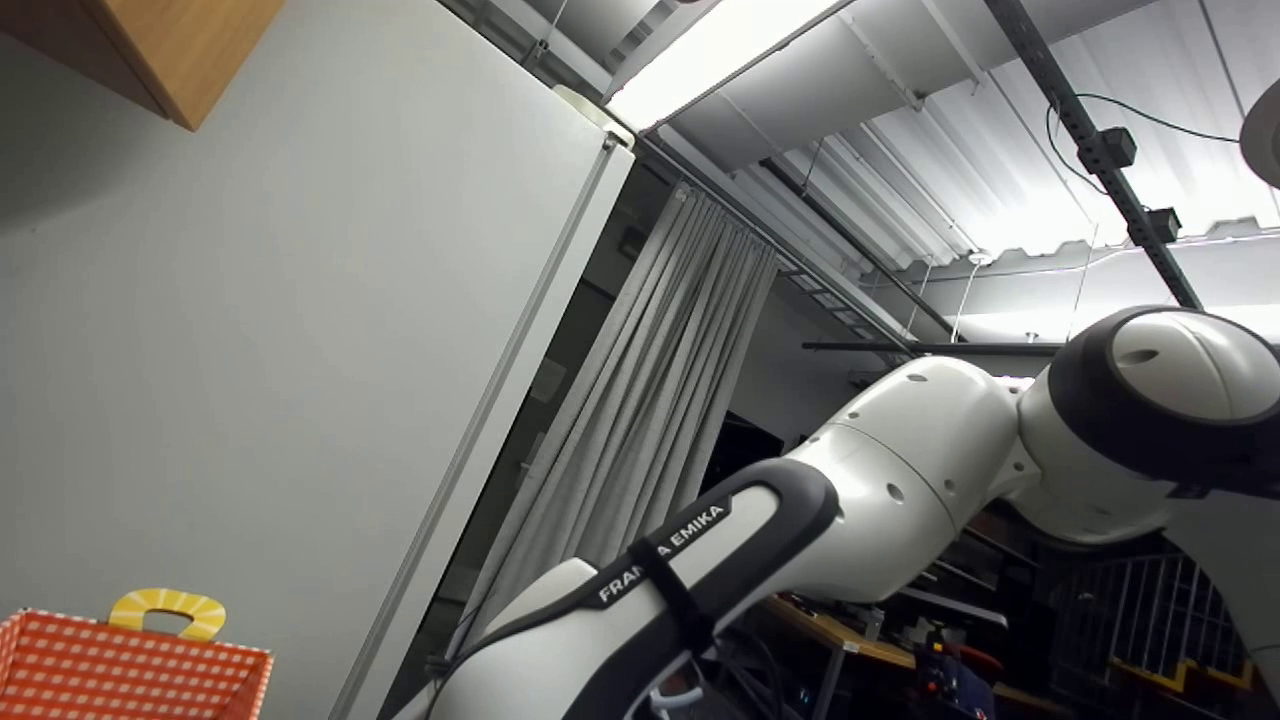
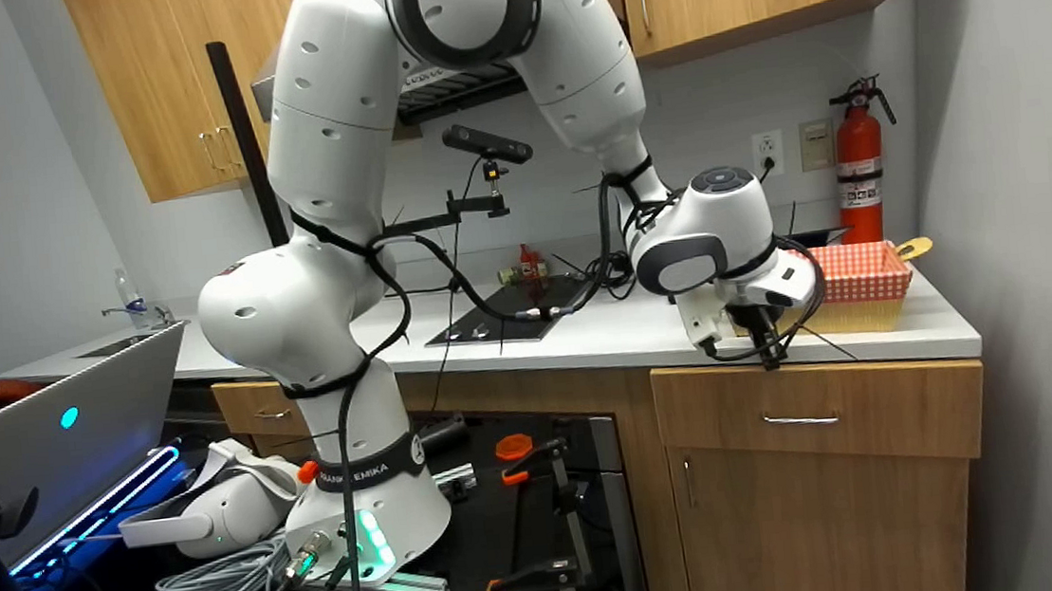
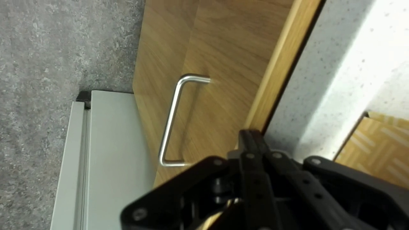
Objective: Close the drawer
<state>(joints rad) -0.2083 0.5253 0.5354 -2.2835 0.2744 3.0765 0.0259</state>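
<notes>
Brown wood faces the drawer [image 2: 825, 395] under the white counter [image 2: 606, 334], and I count one metal handle [image 2: 801, 421] across its front. Below it is one cupboard door [image 2: 823, 536] with one upright pull [image 2: 690, 481]. Over the counter reaches one white arm [image 2: 320, 114]; its single gripper [image 3: 251, 132] points down, two fingers [image 3: 250, 156] squeezed together, the tips right by the drawer's top edge, though whether they touch it I can't tell. In the wrist view just a thin dark line parts that edge from the counter. Beside the gripper sits one basket [image 2: 852, 316] lined in red check, seen in both exterior views, with one yellow handle [image 1: 168, 600] showing. Beyond it stands one red fire extinguisher [image 2: 858, 157], near two wall plates [image 2: 816, 144]. Farther along come one black cooktop [image 2: 535, 295] and one bottle [image 2: 132, 297]. Overhead I make out three bar pulls [image 2: 643, 0] on the wooden cupboards [image 2: 156, 90]. Around the arm's base are one laptop [image 2: 45, 452], one white headset [image 2: 221, 513] and one coil of grey cable [image 2: 214, 589]. One grey curtain [image 1: 620, 420] hangs behind the arm in an exterior view.
</notes>
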